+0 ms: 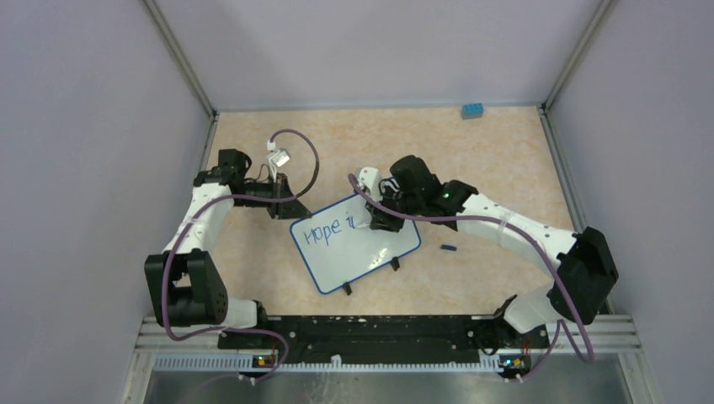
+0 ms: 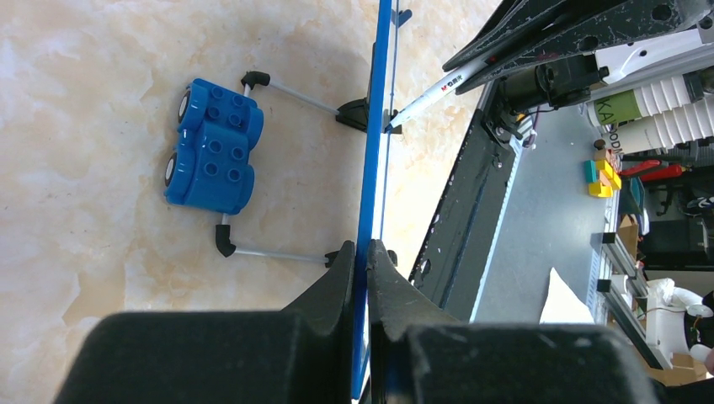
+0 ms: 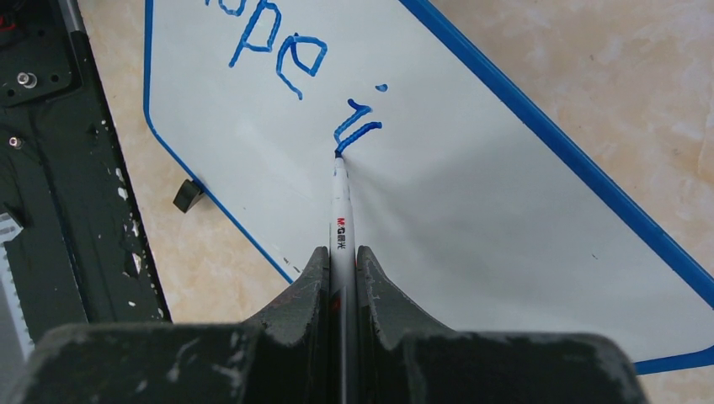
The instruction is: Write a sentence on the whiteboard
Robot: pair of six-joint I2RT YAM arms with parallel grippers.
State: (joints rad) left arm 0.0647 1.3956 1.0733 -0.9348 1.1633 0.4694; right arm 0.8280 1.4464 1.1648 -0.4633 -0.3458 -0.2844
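The whiteboard (image 1: pixel 358 248), white with a thin blue rim and black clip feet, lies tilted on the table. Blue writing (image 1: pixel 327 231) on it reads "Hope i" with a started stroke after it (image 3: pixel 358 126). My left gripper (image 2: pixel 368 252) is shut on the board's blue edge (image 2: pixel 370 168) at its far left corner (image 1: pixel 282 206). My right gripper (image 3: pixel 342 257) is shut on a white marker (image 3: pixel 340 210); its tip touches the board just below the last stroke. The right gripper shows over the board's far edge in the top view (image 1: pixel 383 215).
A blue toy block (image 2: pixel 212 147) lies behind the board in the left wrist view. A light blue block (image 1: pixel 471 110) sits at the far right wall. A small dark cap (image 1: pixel 449 247) lies right of the board. The black base rail (image 1: pixel 362 328) runs along the near edge.
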